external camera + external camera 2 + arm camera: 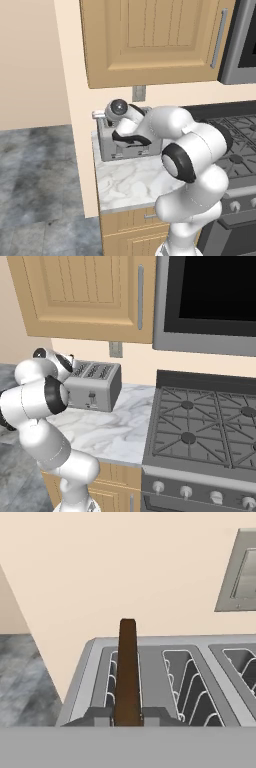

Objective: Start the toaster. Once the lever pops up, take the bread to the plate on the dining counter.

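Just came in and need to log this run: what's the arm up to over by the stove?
The white robot arm's end effector is closed on a thin dark brown bread slice, seen edge-on and upright over the leftmost slot of the boxy grey metal four-slot toaster. The toaster stands on a small white marble worktop beside the black gas stove. The bread appears partly out of the slot, not yet carried away.

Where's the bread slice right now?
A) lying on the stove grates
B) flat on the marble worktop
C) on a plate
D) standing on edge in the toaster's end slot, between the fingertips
D: in the hand view the bread stands on edge in the end slot of the toaster, with the gripper shut on it, a fingertip on each side.
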{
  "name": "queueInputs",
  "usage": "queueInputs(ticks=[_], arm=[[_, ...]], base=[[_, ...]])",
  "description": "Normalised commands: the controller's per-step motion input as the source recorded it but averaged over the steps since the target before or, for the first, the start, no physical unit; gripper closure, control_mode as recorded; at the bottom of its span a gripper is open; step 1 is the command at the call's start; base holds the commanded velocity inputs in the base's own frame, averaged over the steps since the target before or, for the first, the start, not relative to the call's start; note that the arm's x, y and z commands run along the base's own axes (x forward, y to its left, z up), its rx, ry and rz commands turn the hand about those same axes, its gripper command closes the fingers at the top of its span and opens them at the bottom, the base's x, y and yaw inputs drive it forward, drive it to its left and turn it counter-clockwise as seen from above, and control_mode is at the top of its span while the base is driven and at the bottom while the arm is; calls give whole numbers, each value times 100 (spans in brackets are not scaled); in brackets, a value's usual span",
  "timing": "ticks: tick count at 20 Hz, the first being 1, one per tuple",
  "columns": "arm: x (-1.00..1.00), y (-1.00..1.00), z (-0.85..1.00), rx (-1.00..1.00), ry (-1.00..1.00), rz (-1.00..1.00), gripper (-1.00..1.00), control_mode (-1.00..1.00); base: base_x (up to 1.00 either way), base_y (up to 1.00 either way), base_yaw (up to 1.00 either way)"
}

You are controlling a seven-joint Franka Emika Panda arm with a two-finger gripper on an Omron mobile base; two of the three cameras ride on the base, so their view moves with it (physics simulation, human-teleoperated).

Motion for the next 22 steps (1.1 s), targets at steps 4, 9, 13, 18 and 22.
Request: queueInputs(ticks=[4, 9, 13, 18, 22], arm=[[0, 0, 32, 0, -3, 0, 100, -100], [-1, 0, 43, 0, -2, 0, 100, -100], [-10, 0, 51, 0, 0, 0, 100, -100], [-33, 0, 44, 0, 0, 0, 100, -100], [-50, 0, 18, 0, 0, 0, 100, -100]], base=[[0, 0, 0], [0, 0, 0], [0, 0, 0], [0, 0, 0], [0, 0, 0]])
